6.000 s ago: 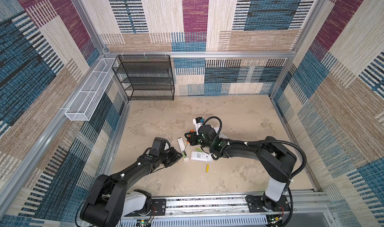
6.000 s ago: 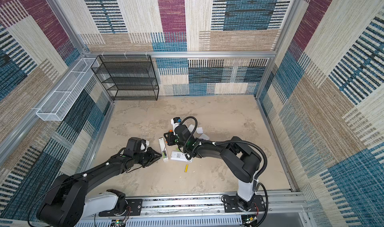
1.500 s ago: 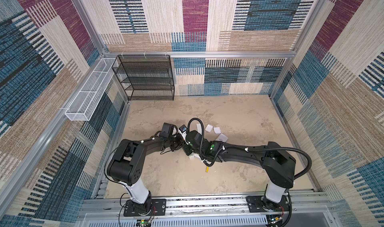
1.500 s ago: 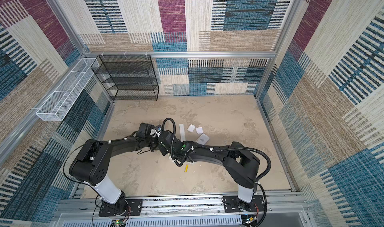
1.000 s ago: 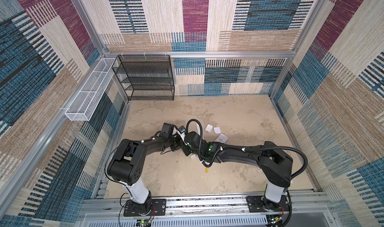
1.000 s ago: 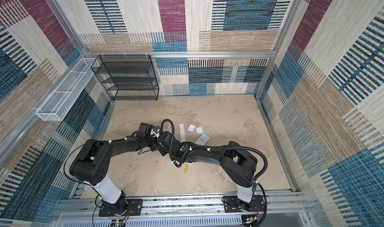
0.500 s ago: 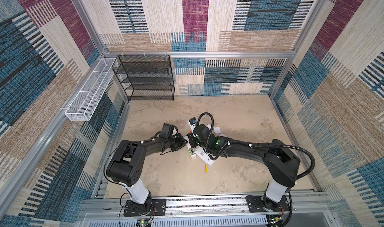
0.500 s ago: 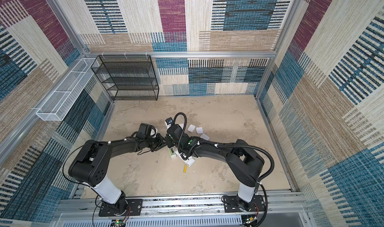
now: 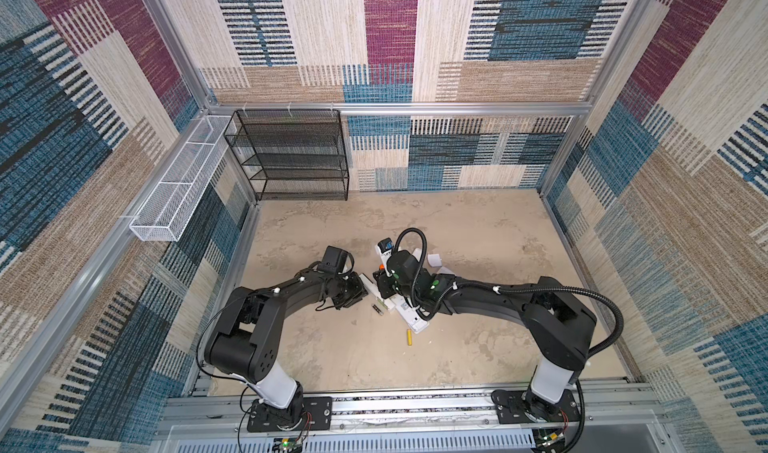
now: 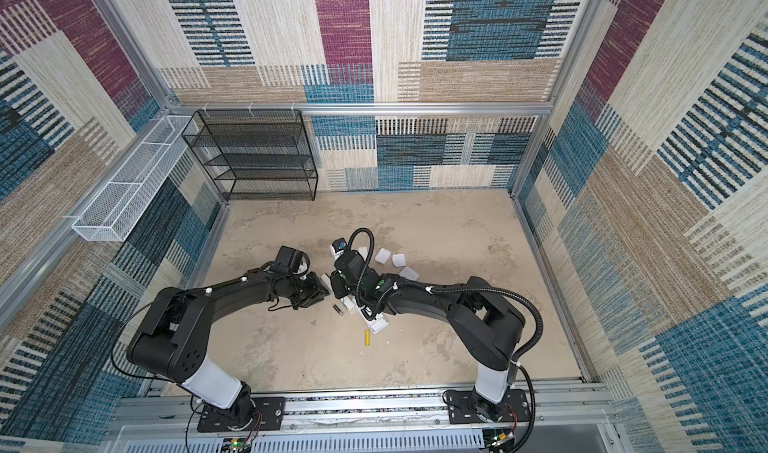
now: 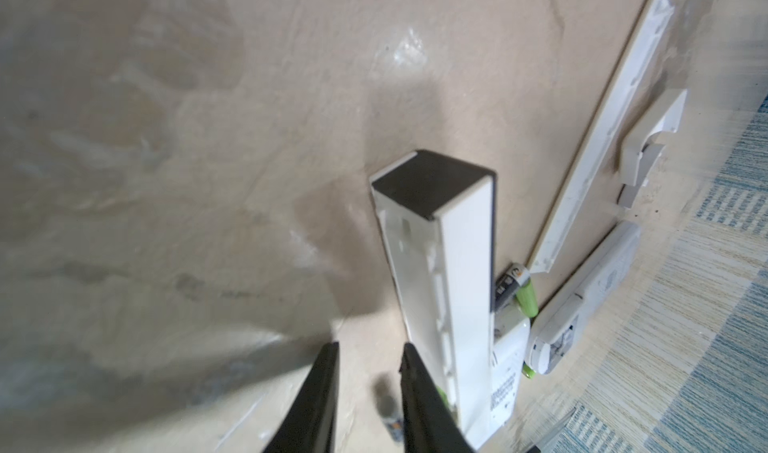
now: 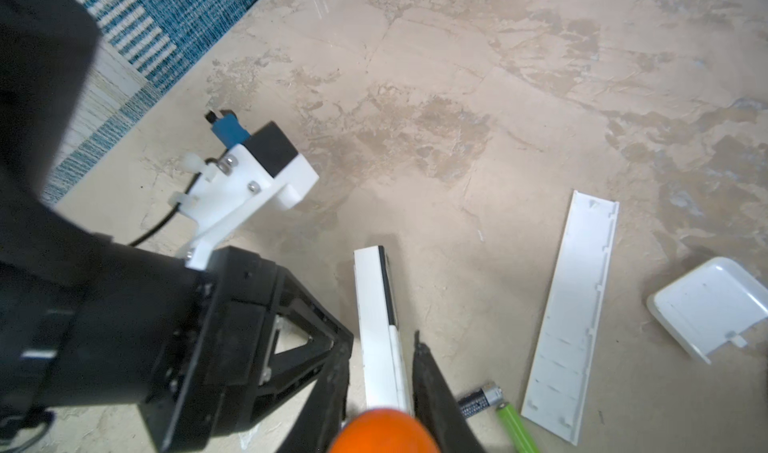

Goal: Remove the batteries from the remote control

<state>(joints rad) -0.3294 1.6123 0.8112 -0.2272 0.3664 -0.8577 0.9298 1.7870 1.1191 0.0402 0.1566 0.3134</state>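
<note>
- Near the tabletop's middle, my right gripper point(image 12: 382, 347) clamps the slim white remote point(image 12: 374, 289), held off the surface.
- My left gripper point(image 11: 370, 345) hangs just beside it, jaws slightly apart on nothing.
- A black battery point(image 12: 482, 397) and a lime-green battery point(image 12: 517, 428) lie just beside the long white cover point(image 12: 573, 318); a yellow battery point(image 9: 409, 337) lies nearer the front edge.

Right wrist: orange blob point(image 12: 384, 430) at right tool point(image 12: 382, 341) blurred, edge-cropped, hides end of white remote point(image 12: 376, 305). Green battery point(image 12: 515, 428) beside it cropped. Left wrist: small cylinder point(image 11: 388, 409) by left tool point(image 11: 370, 345) too blurred.
</note>
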